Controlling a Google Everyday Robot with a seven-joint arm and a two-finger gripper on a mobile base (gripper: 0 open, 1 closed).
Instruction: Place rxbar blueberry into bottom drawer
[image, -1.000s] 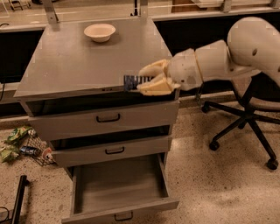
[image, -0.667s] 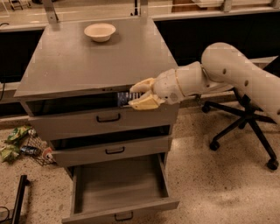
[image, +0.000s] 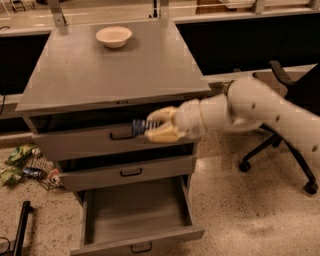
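Note:
My gripper (image: 150, 128) is shut on the rxbar blueberry (image: 139, 126), a small dark blue bar whose end sticks out to the left of the cream fingers (image: 161, 134). The gripper hangs in front of the top drawer (image: 75, 141) of the grey cabinet, well above the bottom drawer (image: 135, 216). The bottom drawer is pulled out wide, its inside bare, with a small black handle (image: 141, 248) on its front. My white arm reaches in from the right.
A cream bowl (image: 114, 36) sits at the back of the cabinet top (image: 100, 75). The middle drawer (image: 125, 172) is slightly open. Green wrappers and litter (image: 22, 165) lie on the floor at left. A black office chair (image: 280, 145) stands at right.
My gripper has moved left and down with the bar, from the cabinet's top right edge to in front of the top drawer.

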